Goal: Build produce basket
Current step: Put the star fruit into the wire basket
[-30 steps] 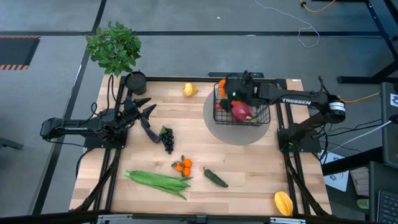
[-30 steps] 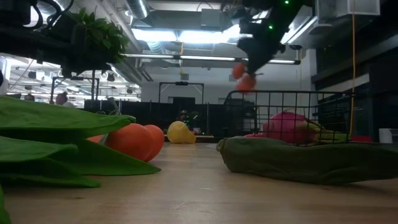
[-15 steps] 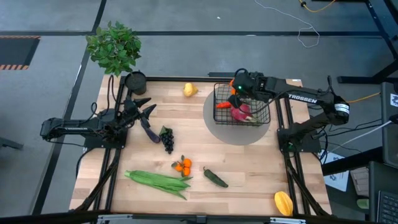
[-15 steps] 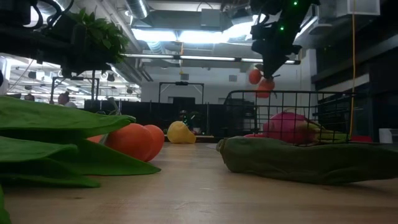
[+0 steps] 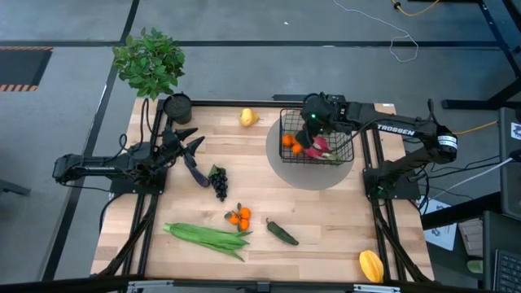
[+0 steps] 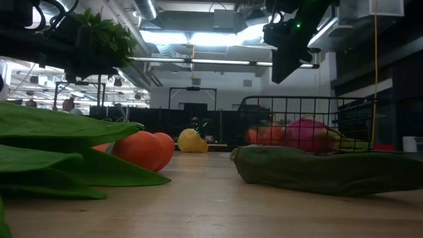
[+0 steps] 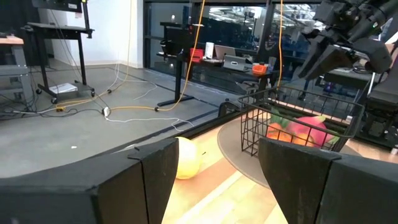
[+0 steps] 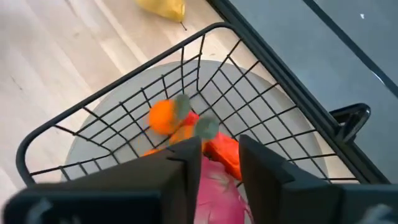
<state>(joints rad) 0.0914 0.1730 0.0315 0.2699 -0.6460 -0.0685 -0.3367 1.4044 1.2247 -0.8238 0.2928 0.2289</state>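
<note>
Wood table [image 5: 326,220]; black wire basket [image 5: 286,155] holds oranges [image 5: 288,141].

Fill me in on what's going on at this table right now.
The robot is filling a wire basket with produce. The right gripper hangs open above the basket, where an orange cluster lies beside a pink dragon fruit. The left gripper waits open near the eggplant. Out on the table are the pear, grapes, more oranges, green beans, a pepper and a starfruit.
</note>
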